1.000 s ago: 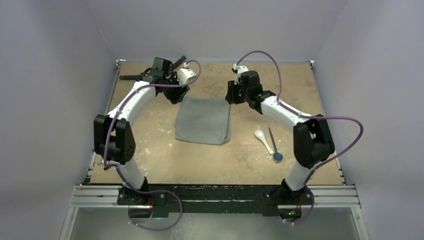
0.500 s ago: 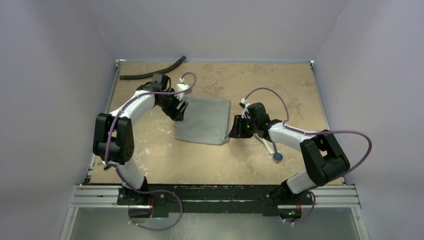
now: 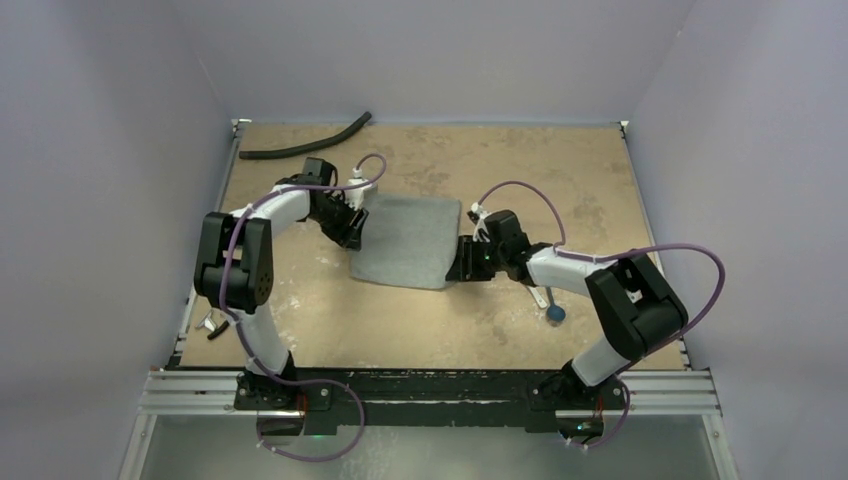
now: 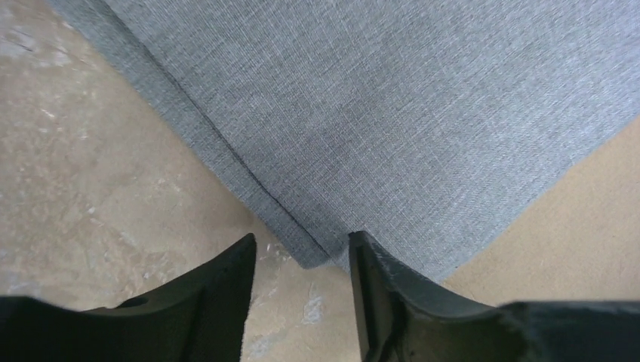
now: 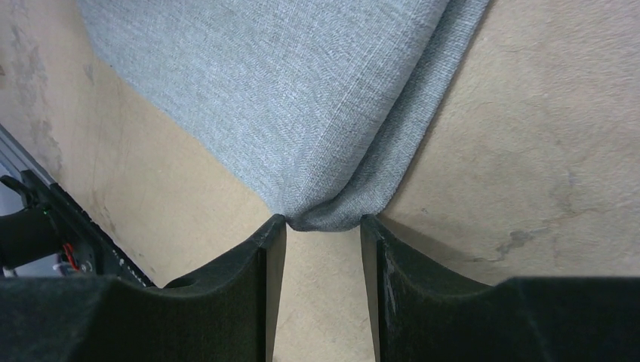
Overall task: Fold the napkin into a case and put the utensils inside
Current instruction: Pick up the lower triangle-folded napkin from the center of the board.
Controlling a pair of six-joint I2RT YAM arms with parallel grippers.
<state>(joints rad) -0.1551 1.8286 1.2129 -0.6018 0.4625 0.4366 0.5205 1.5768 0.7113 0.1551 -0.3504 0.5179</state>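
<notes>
The grey napkin (image 3: 408, 240) lies folded flat, in two layers, in the middle of the table. My left gripper (image 3: 354, 226) is low at its left side. In the left wrist view it (image 4: 302, 253) is open, with a napkin (image 4: 362, 105) corner between the fingertips and one tip on the cloth edge. My right gripper (image 3: 463, 263) is low at the near-right corner. In the right wrist view it (image 5: 323, 222) is open, with the bunched napkin (image 5: 302, 98) corner at its tips. The white spoon (image 3: 541, 297) is mostly hidden by the right arm. The dark stick's blue end (image 3: 556, 314) shows beside it.
A long black curved hose (image 3: 305, 145) lies at the far left of the table. A small metal wrench (image 3: 212, 325) lies at the table's left edge behind the left arm. The walls stand close round the table.
Both arms have come down and toward me from the back. The left gripper went to the napkin's left side, the right gripper to its near-right corner. The napkin has stayed put.
</notes>
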